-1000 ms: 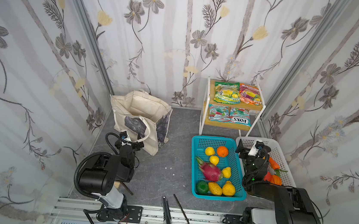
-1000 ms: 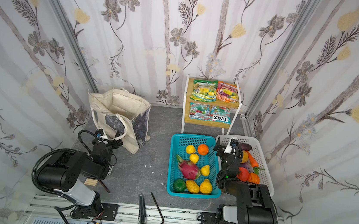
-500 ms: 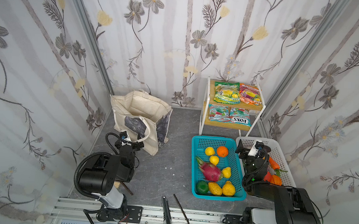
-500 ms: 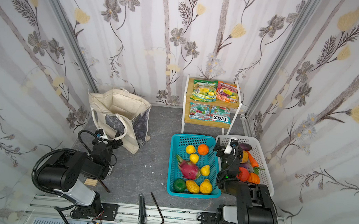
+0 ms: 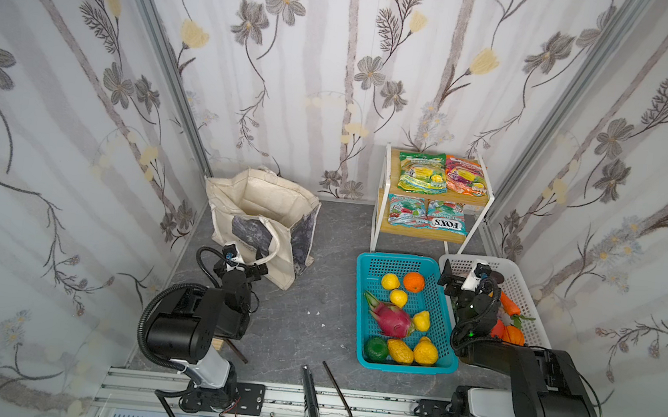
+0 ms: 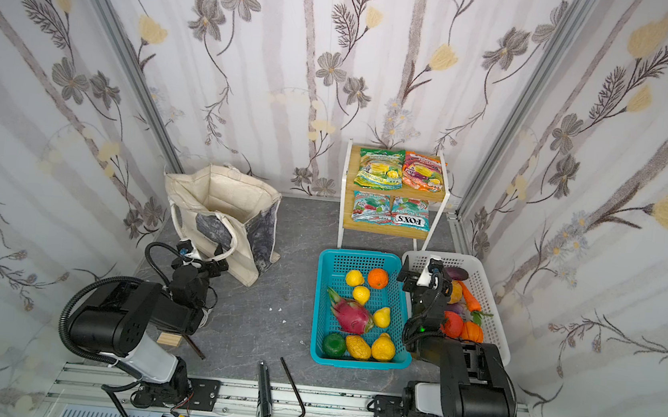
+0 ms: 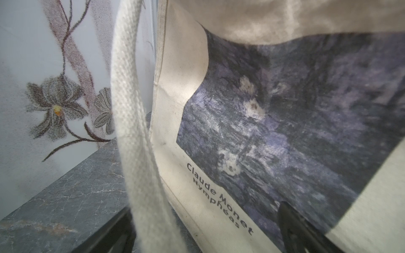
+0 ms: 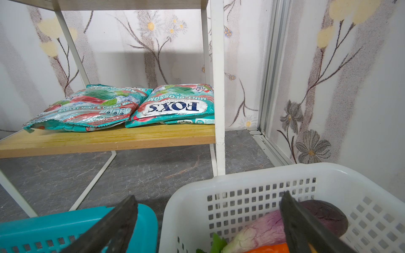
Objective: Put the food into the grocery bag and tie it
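The cream grocery bag stands open at the back left, one loop handle hanging down its printed front. My left gripper is open right against that front, the handle hanging just inside one finger, nothing gripped. Two small yellow fruits and the magenta dragon fruit lie in the teal basket. The green-yellow packet and orange packet lie on the rack's top shelf. My right gripper hangs open and empty over the gap between the two baskets.
A white basket of vegetables sits at the right. Teal FOX'S packets lie on the rack's lower shelf. An orange, a green fruit and lumpy yellow fruits share the teal basket. A hex key and a black tool lie at the front edge.
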{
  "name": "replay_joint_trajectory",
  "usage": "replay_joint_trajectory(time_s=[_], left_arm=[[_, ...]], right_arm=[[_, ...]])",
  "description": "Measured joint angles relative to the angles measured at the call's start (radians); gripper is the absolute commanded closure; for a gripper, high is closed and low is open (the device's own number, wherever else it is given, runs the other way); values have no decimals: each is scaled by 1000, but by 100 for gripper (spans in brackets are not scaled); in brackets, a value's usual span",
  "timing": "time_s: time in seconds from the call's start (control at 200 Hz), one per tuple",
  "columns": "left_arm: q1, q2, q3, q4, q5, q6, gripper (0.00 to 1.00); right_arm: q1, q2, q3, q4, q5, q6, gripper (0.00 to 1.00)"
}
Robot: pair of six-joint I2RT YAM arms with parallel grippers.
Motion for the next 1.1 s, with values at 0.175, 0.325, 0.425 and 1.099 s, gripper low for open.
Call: replay_joint_trajectory(time_s=[0.175,0.325,0.425,1.099], left_arm=[[11,0,2,0,54,9,0],[14,-72,-5,-41,164,37,0],[16,-177,56,-186,255,68,0],[-116,-695,-67,-575,340,45,27]], right_arm=[[0,0,0,0,0,0,0],[0,-19,-10,-4,-21,-1,0],[0,-74,-9,-27,-26,-2,0],[416,-315,434,-748,-280,-32,0]])
